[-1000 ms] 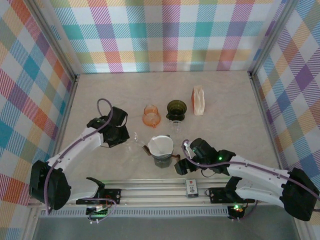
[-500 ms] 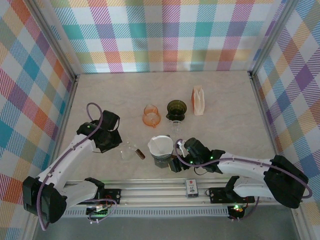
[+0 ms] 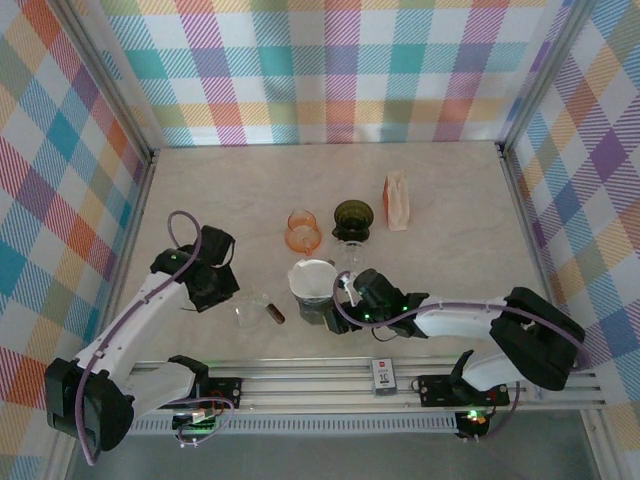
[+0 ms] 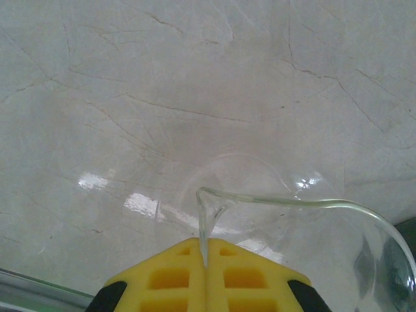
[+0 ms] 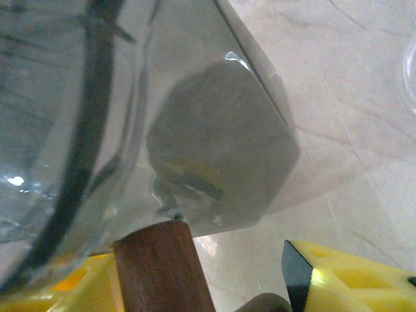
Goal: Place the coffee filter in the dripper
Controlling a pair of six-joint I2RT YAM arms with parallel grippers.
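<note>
Filter [image 3: 312, 277]: we find it seated, white, in the dripper [image 3: 318, 312] at mid-bench [image 3: 450, 260], so we judge the placing all but done. Left fingers [image 4: 169, 273]: together, clamped on a glass vessel's [image 3: 248, 312] rim, left of the dripper. Right fingers [image 5: 338, 279]: apart, straddling the dripper's wooden handle [image 5: 162, 266]; next they would need to close squarely without tipping the filter.

Obstacles mid-table: orange dripper [image 3: 303, 232], green dripper [image 3: 352, 218], filter pack [image 3: 397, 200], filter-lined dripper [image 3: 313, 282], clear glass vessel [image 3: 252, 308] (nearest the front); far tabletop [image 3: 230, 175] open.
</note>
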